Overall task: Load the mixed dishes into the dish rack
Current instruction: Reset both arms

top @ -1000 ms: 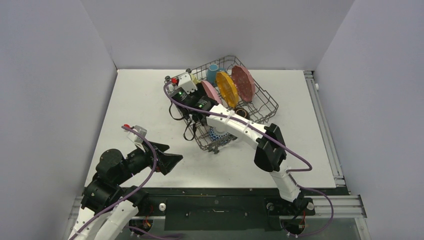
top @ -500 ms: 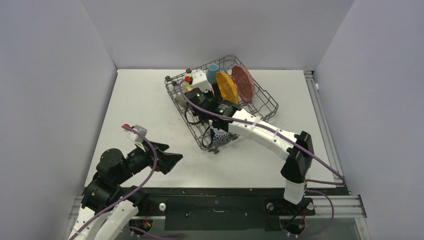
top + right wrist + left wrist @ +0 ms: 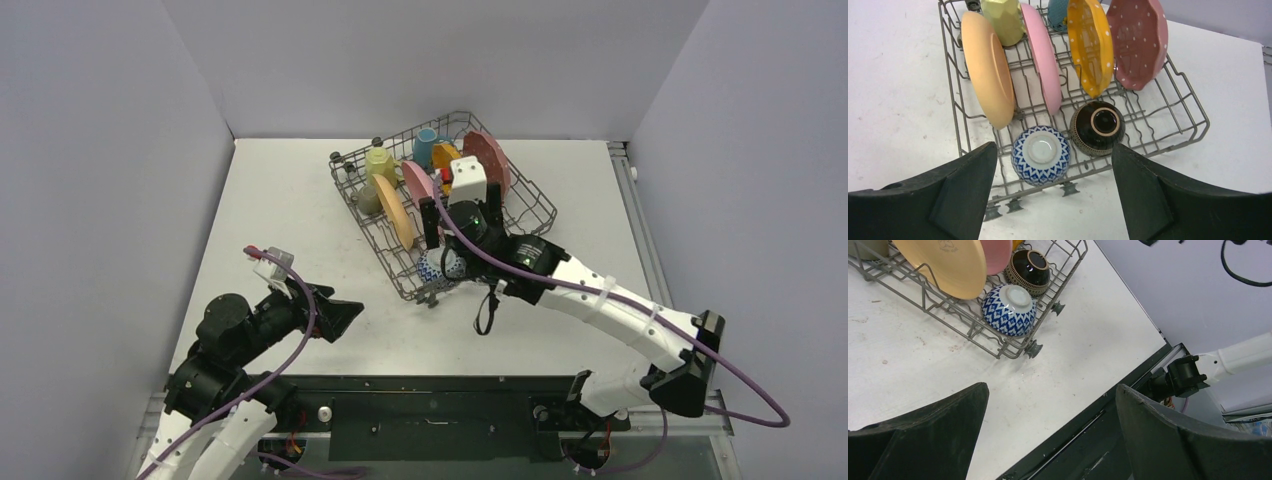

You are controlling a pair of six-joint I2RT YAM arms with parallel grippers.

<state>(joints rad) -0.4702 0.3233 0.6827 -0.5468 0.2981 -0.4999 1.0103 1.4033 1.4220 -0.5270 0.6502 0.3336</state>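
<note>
You've got open worktop (image 3: 290, 200) all down the left of the dish rack (image 3: 1163, 125) and another bare strip on its right, so a pincer can come in from either flank. Inside it's tight: the tan plate (image 3: 990, 75), pink plate (image 3: 1043, 60), orange plate (image 3: 1091, 45) and red dotted plate (image 3: 1140, 42) stand on edge in a row with only narrow slots between, and the blue-white bowl (image 3: 1040, 155) and dark bowl (image 3: 1097, 127) fill the near row. Bare tines show right of the dark bowl. The right pincer (image 3: 1054, 150) hangs spread wide over the bowls, its arm crossing the near-right worktop.
</note>
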